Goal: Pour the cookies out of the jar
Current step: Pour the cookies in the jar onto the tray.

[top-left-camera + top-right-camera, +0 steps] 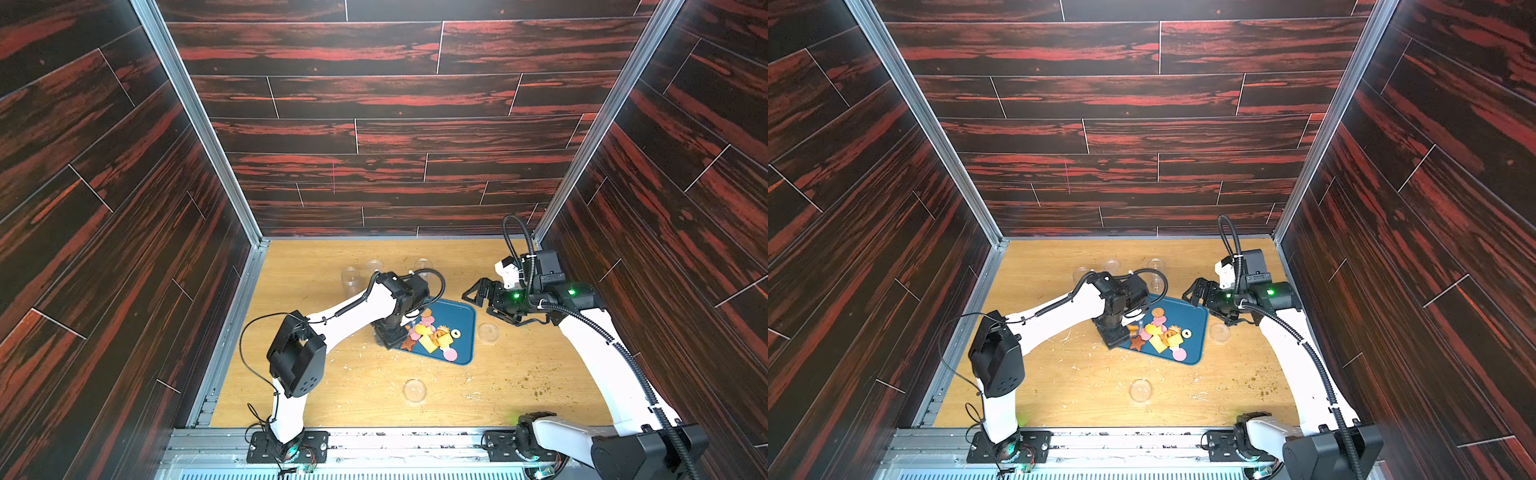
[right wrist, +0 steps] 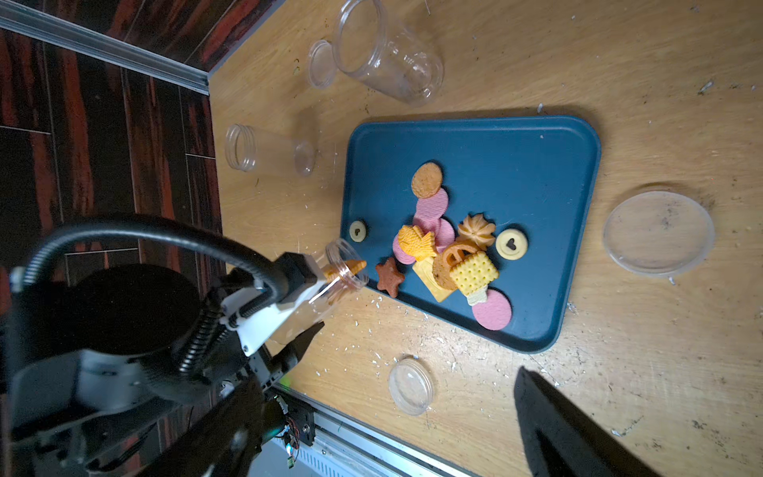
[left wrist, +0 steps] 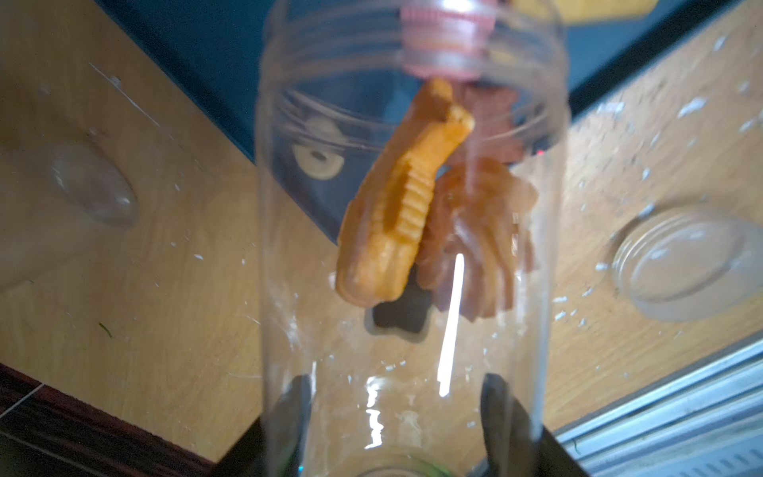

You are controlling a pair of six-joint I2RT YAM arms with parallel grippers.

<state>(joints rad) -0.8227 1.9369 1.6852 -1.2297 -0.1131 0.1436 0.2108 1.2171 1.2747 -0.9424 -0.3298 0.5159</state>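
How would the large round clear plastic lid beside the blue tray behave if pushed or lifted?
The large round clear plastic lid lies flat on the wooden table, so it would probably slide, not roll. It looks thin and see-through, so it is likely light and somewhat bendy. Its low rim may be hard to pinch.

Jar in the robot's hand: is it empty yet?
Not empty. The tipped jar has three cookies inside near its mouth, at the edge of the blue tray. Others lie on the tray.
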